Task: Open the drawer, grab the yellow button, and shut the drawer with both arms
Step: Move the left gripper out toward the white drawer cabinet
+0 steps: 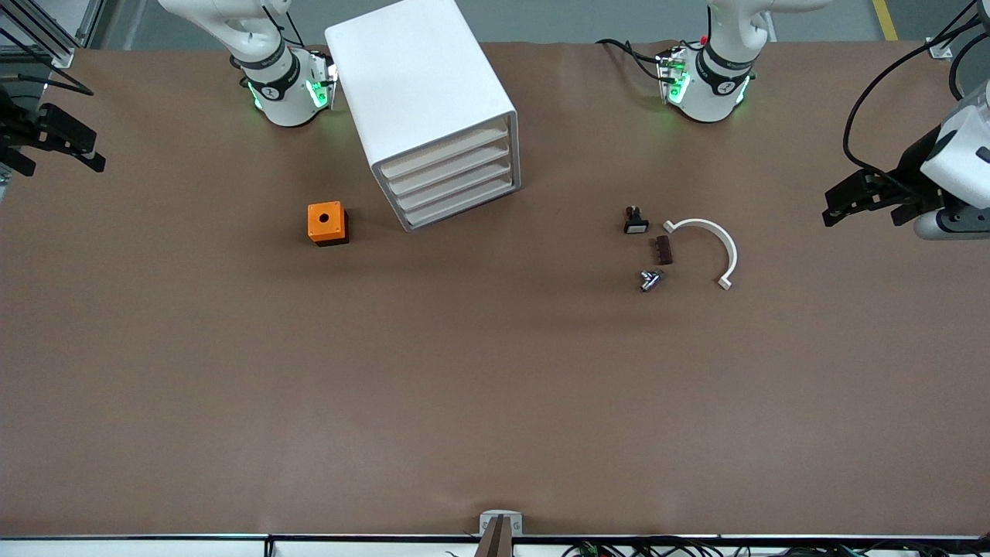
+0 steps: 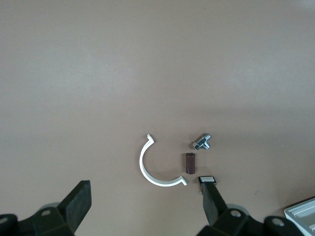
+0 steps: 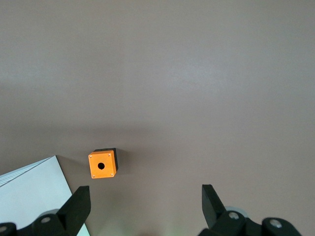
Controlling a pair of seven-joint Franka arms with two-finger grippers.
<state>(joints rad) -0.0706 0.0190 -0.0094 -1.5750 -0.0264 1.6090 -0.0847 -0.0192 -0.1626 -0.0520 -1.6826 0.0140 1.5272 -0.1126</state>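
Observation:
The white cabinet (image 1: 421, 85) stands at the robots' end of the table, between the two bases. Its four tray drawers are all pushed in, and the drawer (image 1: 446, 150) is the uppermost one. The button is out of view. My left gripper (image 1: 831, 207) hangs open at the left arm's end of the table, and in the left wrist view this gripper (image 2: 146, 204) holds nothing. My right gripper (image 1: 62, 151) waits open over the right arm's end, and the right wrist view shows it (image 3: 145, 205) empty, with a corner of the cabinet (image 3: 29, 196) beside it.
An orange box (image 1: 327, 223) (image 3: 102, 164) with a round hole sits beside the cabinet toward the right arm's end. Toward the left arm's end lie a black part with a white face (image 1: 636, 222) (image 2: 207, 180), a brown block (image 1: 663, 249), a metal fitting (image 1: 650, 279) and a white half ring (image 1: 708, 244) (image 2: 152, 172).

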